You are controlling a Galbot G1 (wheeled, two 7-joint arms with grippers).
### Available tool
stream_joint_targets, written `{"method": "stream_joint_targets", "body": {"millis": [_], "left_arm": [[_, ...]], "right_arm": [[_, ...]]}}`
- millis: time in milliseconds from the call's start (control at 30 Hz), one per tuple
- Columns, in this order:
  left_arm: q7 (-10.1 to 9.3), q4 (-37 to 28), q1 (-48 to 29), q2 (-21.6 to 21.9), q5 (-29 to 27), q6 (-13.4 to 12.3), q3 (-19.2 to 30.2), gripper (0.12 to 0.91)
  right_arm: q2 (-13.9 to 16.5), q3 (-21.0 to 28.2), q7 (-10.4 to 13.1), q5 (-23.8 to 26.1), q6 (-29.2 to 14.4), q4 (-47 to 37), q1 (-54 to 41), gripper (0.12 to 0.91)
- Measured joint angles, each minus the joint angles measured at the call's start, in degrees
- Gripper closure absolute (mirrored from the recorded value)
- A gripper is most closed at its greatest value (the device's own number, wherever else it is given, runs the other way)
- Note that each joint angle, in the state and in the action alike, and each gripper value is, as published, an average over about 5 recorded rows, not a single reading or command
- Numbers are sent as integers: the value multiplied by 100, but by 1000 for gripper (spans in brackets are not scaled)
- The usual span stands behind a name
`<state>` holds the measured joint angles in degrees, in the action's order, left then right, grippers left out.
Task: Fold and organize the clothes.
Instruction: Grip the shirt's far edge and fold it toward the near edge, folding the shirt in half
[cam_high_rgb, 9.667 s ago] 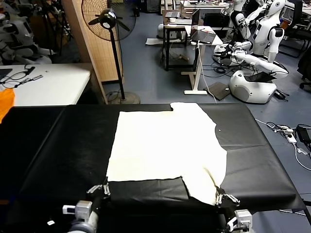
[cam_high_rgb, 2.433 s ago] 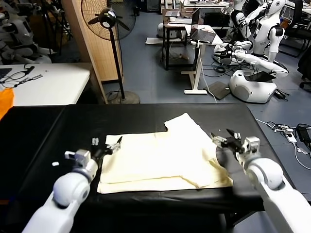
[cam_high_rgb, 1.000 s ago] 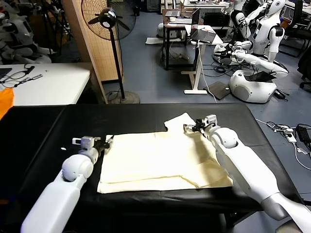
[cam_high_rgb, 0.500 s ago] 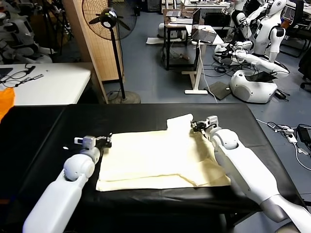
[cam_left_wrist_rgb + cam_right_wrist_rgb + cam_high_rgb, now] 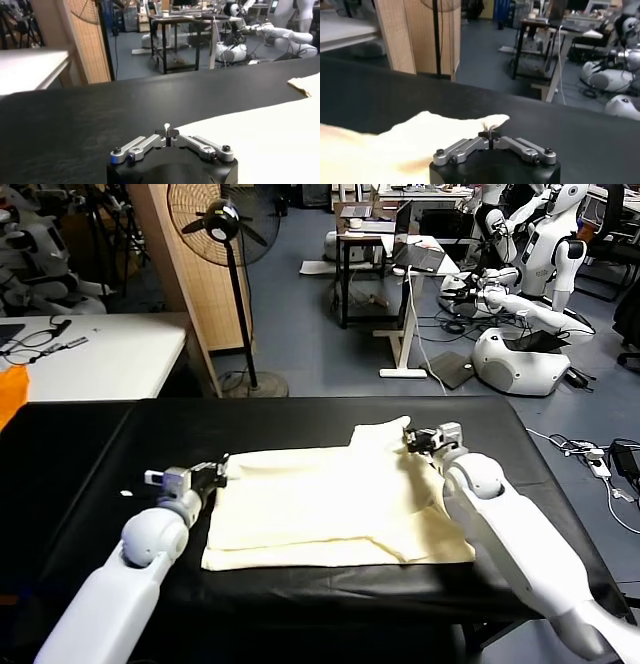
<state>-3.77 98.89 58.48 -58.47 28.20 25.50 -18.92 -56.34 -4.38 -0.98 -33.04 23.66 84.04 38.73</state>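
The cream shirt (image 5: 330, 504) lies folded in half on the black table cover (image 5: 120, 444). My left gripper (image 5: 216, 471) is shut on the shirt's far left corner; in the left wrist view (image 5: 167, 132) a small tip of cream fabric shows between its closed jaws, with the shirt (image 5: 260, 135) spreading away beside it. My right gripper (image 5: 411, 440) is shut on the far right sleeve edge, held slightly raised; in the right wrist view (image 5: 490, 135) the jaws pinch the sleeve (image 5: 435, 132).
A white table (image 5: 100, 354) with an orange cloth (image 5: 8, 399) stands at the far left. A pedestal fan (image 5: 225, 229) and a wooden partition (image 5: 185, 274) stand behind the table. Parked robots (image 5: 520, 334) and desks fill the floor beyond.
The shirt, spread flat earlier, now lies folded front to back. Over the last second both grippers closed on its far corners and drew it slightly to the right, raising the sleeve.
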Motion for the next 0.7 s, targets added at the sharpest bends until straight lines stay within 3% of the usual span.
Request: {"method": "stream_joint_targets", "body": {"millis": [367, 700], "left_arm": [[46, 977, 841, 291, 3, 37, -380, 900], [105, 1781, 1738, 404, 10, 238, -855, 900]], "right_arm": [[653, -982, 51, 213, -2, 1835, 1811, 906], [738, -1874, 54, 436, 38, 2842, 3163, 906]]}}
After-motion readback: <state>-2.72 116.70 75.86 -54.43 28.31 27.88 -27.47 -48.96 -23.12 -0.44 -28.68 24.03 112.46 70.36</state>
